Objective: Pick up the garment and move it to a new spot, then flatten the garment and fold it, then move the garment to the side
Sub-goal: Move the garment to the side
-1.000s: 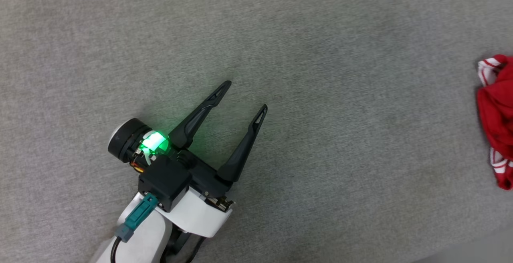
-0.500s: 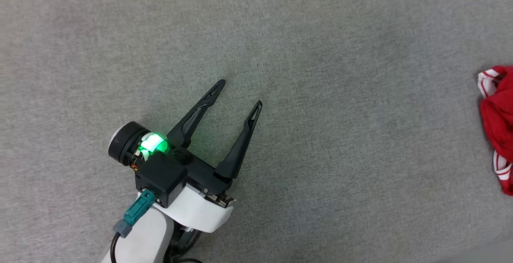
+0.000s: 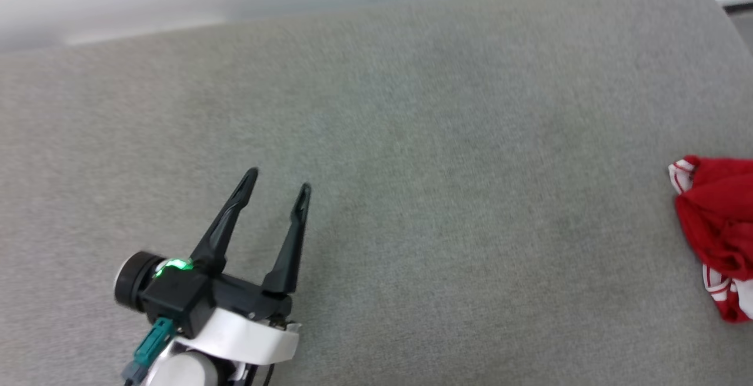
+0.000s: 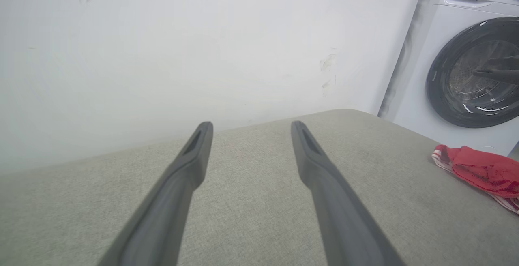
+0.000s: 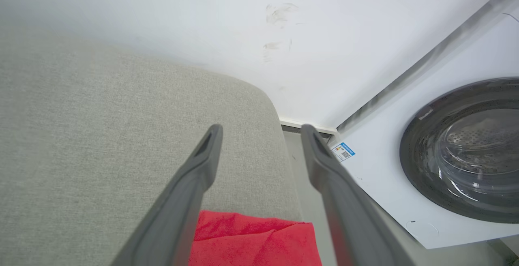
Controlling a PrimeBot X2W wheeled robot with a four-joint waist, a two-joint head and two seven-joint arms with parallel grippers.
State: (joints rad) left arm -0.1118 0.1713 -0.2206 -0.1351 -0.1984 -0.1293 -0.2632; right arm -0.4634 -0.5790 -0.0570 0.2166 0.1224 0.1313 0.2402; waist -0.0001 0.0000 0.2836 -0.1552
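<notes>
The garment (image 3: 715,230), red with red-and-white striped trim, lies crumpled at the right edge of the grey cushioned surface (image 3: 412,139). The left wrist view has the garment (image 4: 482,170) low at the far right. My left gripper (image 3: 276,181) hovers open and empty over the surface's left part, far from the garment. My right gripper (image 5: 259,130) is open above the garment (image 5: 251,239), whose red cloth shows between the finger bases. Its letters and number are hidden.
A white wall (image 4: 162,47) runs behind the surface. A white washing machine (image 5: 454,156) with a dark round door stands beyond the surface's rounded right end, across a narrow gap of floor. The washing machine (image 4: 474,67) also shows at the upper right in the left wrist view.
The head camera has tilted up, bringing the surface's far edge and the wall into view. My left gripper has drawn back toward the lower left and its fingers are still wide open.
</notes>
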